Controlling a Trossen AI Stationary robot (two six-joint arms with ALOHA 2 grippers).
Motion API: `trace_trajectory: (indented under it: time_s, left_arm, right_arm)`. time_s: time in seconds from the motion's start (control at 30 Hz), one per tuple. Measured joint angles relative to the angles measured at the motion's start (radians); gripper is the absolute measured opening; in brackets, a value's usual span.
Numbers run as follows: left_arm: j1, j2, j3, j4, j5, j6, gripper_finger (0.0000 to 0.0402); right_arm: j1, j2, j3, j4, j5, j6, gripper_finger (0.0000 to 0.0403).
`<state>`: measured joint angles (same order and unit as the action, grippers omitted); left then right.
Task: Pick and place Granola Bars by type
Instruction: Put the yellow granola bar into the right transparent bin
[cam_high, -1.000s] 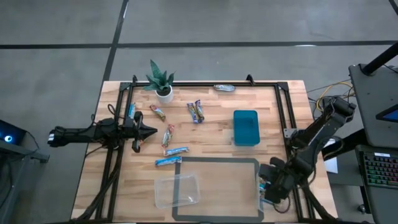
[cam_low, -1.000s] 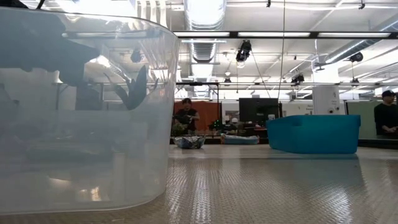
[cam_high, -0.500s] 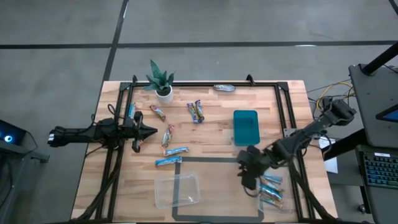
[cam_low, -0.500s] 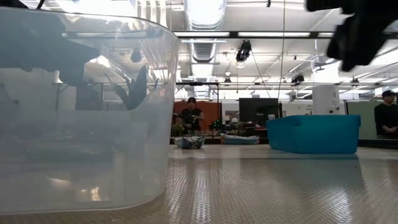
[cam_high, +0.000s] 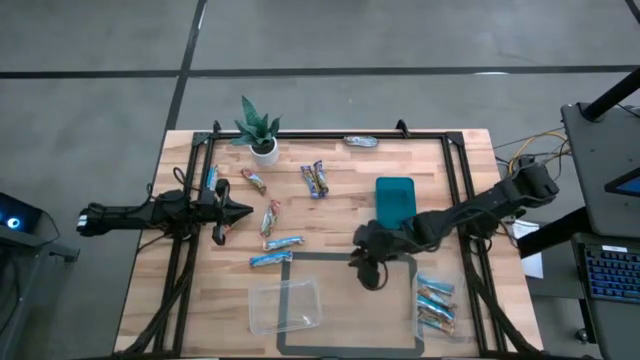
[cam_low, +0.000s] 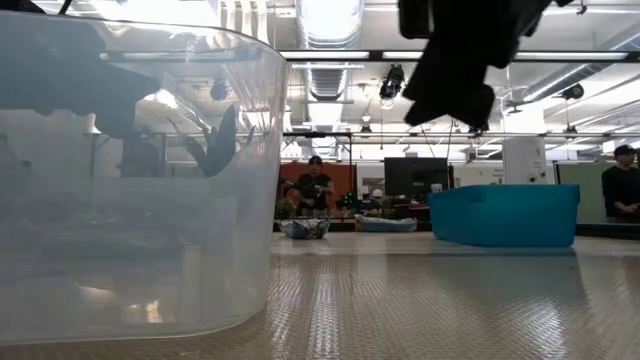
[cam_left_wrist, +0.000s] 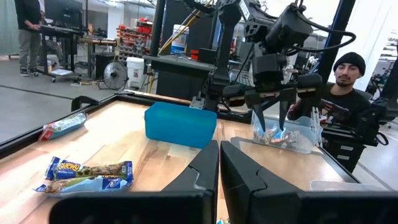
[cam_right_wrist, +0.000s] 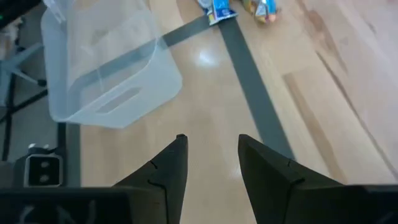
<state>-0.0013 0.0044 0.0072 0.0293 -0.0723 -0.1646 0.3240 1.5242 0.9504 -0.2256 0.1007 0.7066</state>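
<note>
Several wrapped granola bars (cam_high: 275, 243) remain on wooden bench (cam_high: 340, 215); right end effector (cam_high: 368, 268), fingers apart and empty, should descend squarely over one.

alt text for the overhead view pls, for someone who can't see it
The right gripper, open and empty, hovers over a wooden table near a teal bin, while the left gripper rests shut at the left. Wrapped granola bars lie scattered left of centre, with a clear tub at the front.
</note>
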Motion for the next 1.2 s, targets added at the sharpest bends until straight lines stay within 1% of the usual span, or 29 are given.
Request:
trace_trajectory:
  time_s: [0.17,0.33,0.63,0.83,1.1,1.2]
  left_arm:
    - [0.0,0.0,0.0,0.0,0.0,0.0,0.0]
    - [0.0,0.0,0.0,0.0,0.0,0.0,0.0]
    - [0.0,0.0,0.0,0.0,0.0,0.0,0.0]
    - [0.0,0.0,0.0,0.0,0.0,0.0,0.0]
    - [0.0,0.001,0.0,0.0,0.0,0.0,0.0]
    - [0.0,0.002,0.0,0.0,0.0,0.0,0.0]
  right_arm:
    - [-0.043,0.056,0.076,-0.001,-0.004,-0.088,0.0138]
    - [-0.081,0.13,0.187,-0.003,-0.004,-0.184,0.0153]
    - [-0.128,0.266,0.392,-0.015,-0.003,-0.294,0.0196]
    - [-0.164,0.346,0.516,-0.088,-0.001,-0.359,0.0223]
    - [-0.214,0.424,0.598,-0.119,0.002,-0.459,0.0249]
    - [-0.228,0.455,0.625,-0.122,-0.016,-0.496,0.0255]
